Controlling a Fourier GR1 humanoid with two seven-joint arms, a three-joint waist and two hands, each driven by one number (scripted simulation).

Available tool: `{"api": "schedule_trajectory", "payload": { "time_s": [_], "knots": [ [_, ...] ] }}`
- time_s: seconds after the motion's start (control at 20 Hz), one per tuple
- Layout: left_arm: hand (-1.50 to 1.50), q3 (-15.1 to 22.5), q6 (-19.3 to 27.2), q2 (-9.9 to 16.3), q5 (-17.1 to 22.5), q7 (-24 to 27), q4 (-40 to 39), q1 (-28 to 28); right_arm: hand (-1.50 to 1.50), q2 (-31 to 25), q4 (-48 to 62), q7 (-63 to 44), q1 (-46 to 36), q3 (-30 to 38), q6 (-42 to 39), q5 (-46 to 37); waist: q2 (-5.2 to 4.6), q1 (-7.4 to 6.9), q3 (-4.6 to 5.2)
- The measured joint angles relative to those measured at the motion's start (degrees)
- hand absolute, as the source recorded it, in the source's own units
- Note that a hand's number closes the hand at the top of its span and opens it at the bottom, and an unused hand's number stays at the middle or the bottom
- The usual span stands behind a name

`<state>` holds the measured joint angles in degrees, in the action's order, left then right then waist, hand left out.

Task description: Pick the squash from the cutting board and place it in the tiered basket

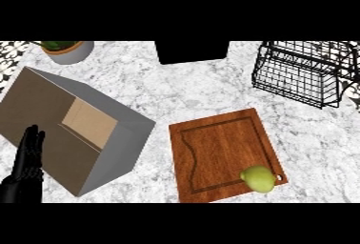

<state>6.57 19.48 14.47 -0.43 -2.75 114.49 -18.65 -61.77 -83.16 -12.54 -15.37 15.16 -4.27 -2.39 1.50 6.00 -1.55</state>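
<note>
Down by the bottom left edge, the left hand (28, 157) rests with its fingers straight up, holding nothing. Next to it sits a grey box (77, 131). The green squash (259, 179) lies on the near right corner of the cutting board (218, 147). The black tiered basket (306, 71) stands far back on the right.

No text, label, brand, number or sign is being shown legibly anywhere in the head view. Nothing readable is being carried by the board (224, 155), the squash (259, 179), the basket (304, 71), the box (70, 128), the pot (68, 51) or the counter (175, 86).
</note>
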Motion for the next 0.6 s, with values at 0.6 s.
{"api": "schedule_trajectory", "payload": {
  "time_s": [0.6],
  "knots": [
    [0.0, 1.8, -1.8, -0.4, -0.9, 0.6, -2.3, 2.8, 1.5, -4.2, 5.7, -4.3, -5.4, 3.0, -3.0, 2.2, -1.17, -5.32, 0.12]
  ]
}}
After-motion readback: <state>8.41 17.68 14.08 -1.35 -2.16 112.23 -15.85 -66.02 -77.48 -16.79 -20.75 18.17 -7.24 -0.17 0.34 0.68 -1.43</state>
